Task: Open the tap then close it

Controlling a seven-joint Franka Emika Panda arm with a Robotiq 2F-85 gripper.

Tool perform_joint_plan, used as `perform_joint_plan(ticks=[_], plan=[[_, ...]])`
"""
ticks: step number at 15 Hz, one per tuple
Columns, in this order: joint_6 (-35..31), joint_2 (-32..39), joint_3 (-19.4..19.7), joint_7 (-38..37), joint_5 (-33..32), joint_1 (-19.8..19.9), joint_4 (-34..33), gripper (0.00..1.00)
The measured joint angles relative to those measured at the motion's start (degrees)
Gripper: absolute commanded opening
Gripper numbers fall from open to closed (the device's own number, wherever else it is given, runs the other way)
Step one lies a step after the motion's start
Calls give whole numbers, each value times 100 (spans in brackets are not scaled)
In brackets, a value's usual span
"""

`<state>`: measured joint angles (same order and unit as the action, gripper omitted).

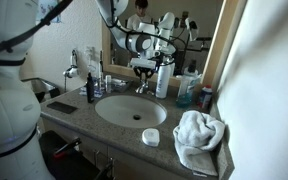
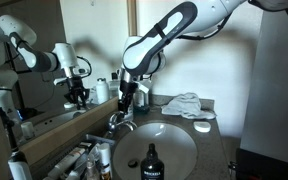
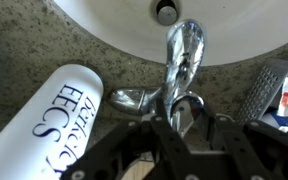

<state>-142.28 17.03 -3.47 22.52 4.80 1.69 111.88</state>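
Observation:
The tap is a small chrome faucet at the back rim of the white basin. In the wrist view its spout points over the drain and its lever handle sits between my black fingers. My gripper is closing around that lever from above. In both exterior views the gripper hangs straight down onto the tap. No water is seen running.
A tall white bottle stands right beside the tap. A dark pump bottle stands at the counter edge. A crumpled white towel and a small white dish lie on the counter. The mirror is close behind.

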Motion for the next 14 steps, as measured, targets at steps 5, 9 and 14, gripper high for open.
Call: perform_joint_plan(ticks=[5, 9, 14], plan=[[360, 58, -29, -12, 11, 16, -224, 8], [526, 102, -36, -13, 11, 17, -359, 8], [537, 105, -116, -13, 11, 14, -553, 8]])
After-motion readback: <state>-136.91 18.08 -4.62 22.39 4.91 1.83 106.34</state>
